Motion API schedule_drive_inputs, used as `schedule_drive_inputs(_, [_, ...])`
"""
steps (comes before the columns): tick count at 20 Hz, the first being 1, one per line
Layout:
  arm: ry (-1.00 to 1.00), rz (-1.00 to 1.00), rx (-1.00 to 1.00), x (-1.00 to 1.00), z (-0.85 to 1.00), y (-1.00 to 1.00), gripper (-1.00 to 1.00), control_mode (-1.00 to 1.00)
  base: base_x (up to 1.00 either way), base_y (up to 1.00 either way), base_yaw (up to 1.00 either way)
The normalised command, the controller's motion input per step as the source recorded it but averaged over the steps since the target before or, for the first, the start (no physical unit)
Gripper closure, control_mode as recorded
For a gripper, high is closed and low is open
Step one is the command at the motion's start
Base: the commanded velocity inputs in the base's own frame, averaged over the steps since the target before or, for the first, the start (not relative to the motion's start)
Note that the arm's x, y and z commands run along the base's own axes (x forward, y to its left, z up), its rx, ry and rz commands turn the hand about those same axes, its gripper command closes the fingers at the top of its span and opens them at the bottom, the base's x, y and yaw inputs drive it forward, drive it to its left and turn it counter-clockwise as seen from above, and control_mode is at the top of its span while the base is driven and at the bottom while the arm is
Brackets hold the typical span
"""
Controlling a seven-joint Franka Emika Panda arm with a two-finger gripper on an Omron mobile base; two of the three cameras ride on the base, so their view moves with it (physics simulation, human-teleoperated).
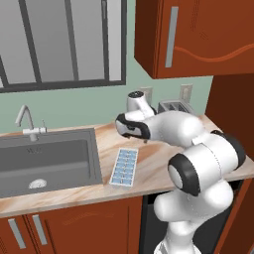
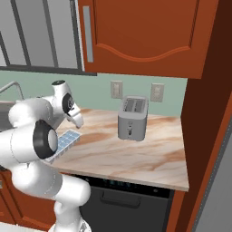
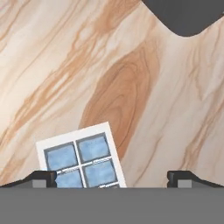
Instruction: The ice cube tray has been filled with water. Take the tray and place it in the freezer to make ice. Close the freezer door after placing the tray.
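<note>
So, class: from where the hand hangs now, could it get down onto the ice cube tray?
Probably yes. The hand hangs open above the counter, and the ice cube tray lies bare beside the sink, with nothing on it. The hand would need to shift toward the tray.

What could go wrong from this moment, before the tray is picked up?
1. The open end effector is off-centre: one end of the ice cube tray sits by one fingertip, so a grasp may catch only an edge.
2. The tray holds water; tilting could spill it on the counter.
3. It lies near the sink; a push might slide it in.
</note>
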Motion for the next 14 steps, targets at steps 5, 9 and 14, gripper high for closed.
schedule_drive_inputs(5, [0.0, 0.06, 0.0, 0.53, -0.29, 0.0, -1.0, -1.0, 0.0, 0.0, 0.0])
schedule_drive_inputs(9, [0.0, 0.04, -0.04, 0.22, -0.54, 0.0, -1.0, -1.0, 0.0, 0.0, 0.0])
schedule_drive_inputs(14, [0.0, 0.02, -0.04, 0.19, -0.5, 0.0, -1.0, -1.0, 0.0, 0.0, 0.0])
